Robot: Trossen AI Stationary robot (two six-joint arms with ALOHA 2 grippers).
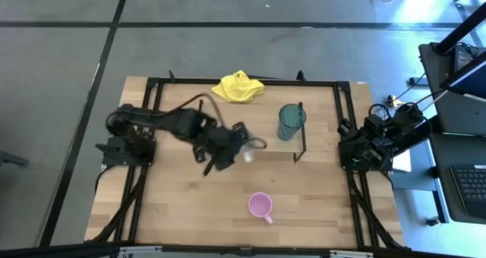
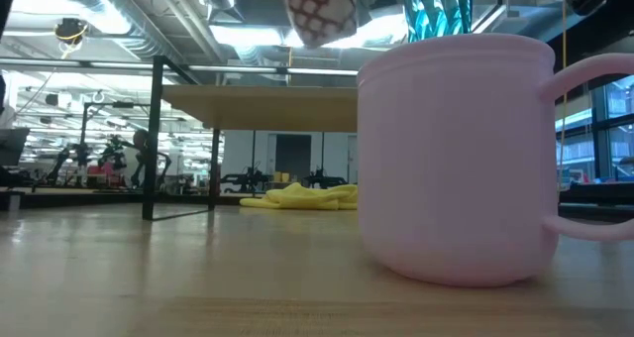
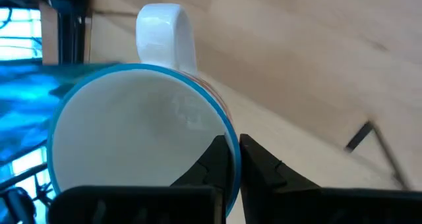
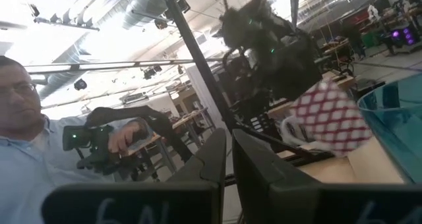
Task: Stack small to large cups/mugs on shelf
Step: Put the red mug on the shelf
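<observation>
White-cream mug (image 1: 249, 149), seen from above, hangs over the table beside the shelf (image 1: 291, 145), which carries the teal cup (image 1: 291, 121); the pink mug (image 1: 261, 206) stands nearer the front edge. In the left wrist view the left gripper (image 3: 235, 159) pinches that mug's rim. The right gripper (image 4: 229, 155), parked at the table's right edge, has its fingers closed on nothing.

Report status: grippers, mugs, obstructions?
Left gripper shut on white mug, airborne beside shelf. Right gripper shut, parked. Teal cup on shelf; pink mug on table.

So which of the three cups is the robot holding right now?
The white mug, its rim pinched by the left fingers in the air. The teal cup stands on the shelf; the pink mug sits on the table.
</observation>
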